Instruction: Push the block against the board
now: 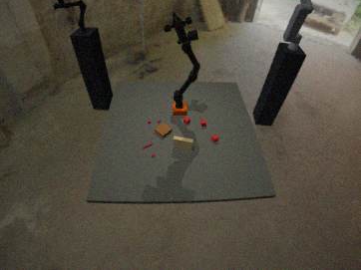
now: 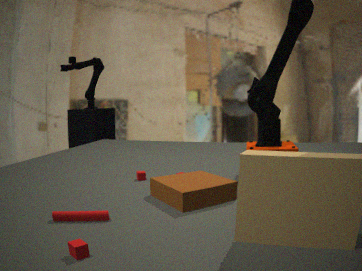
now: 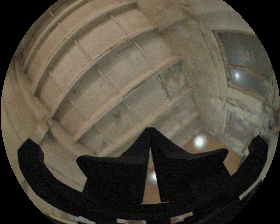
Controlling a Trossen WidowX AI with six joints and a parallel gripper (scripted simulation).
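Together at the tips, our jaws hold nothing, and the gripper [image 1: 175, 15] [image 3: 149, 131] points up, well clear of the work. Down from them runs our black arm [image 1: 193, 74] [image 2: 283, 56] to its orange base [image 1: 176, 112] [image 2: 295, 146]. Far below the jaws, on the grey mat [image 1: 135, 180] [image 2: 30, 191], lies the square block [image 1: 163, 129] [image 2: 172, 193], flat and brown. Near it, just as far below our jaws, the tan board [image 1: 183, 143] [image 2: 297, 201] stands on its long edge. From the top view we see the two apart, with the block turned at an angle to the board, so no whole side touches and no edge is even. We judge the main work undone: we have yet to bring our shut jaws down, square the block up, slide it against the board, line up an edge, and back away
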